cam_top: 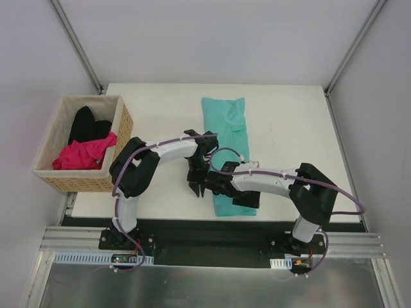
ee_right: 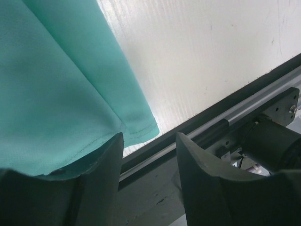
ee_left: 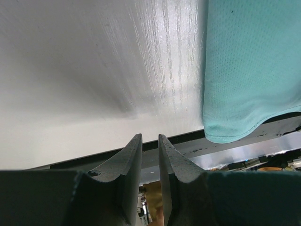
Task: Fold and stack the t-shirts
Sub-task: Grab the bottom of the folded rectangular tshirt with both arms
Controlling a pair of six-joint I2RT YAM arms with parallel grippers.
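White counter (cam_top: 154, 115), folded teal cloth t-shirt (cam_top: 225, 125) flat, my left end effector (ee_left: 150, 139) narrowly apart, empty, right end effector (ee_right: 148, 137) apart.

teal t-shirt (cam_top: 225, 122), pink t-shirt (cam_top: 83, 155), black t-shirt (cam_top: 87, 125)

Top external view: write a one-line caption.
Left gripper and right gripper at near end of folded teal t-shirt; pink shirt, black shirt in basket.
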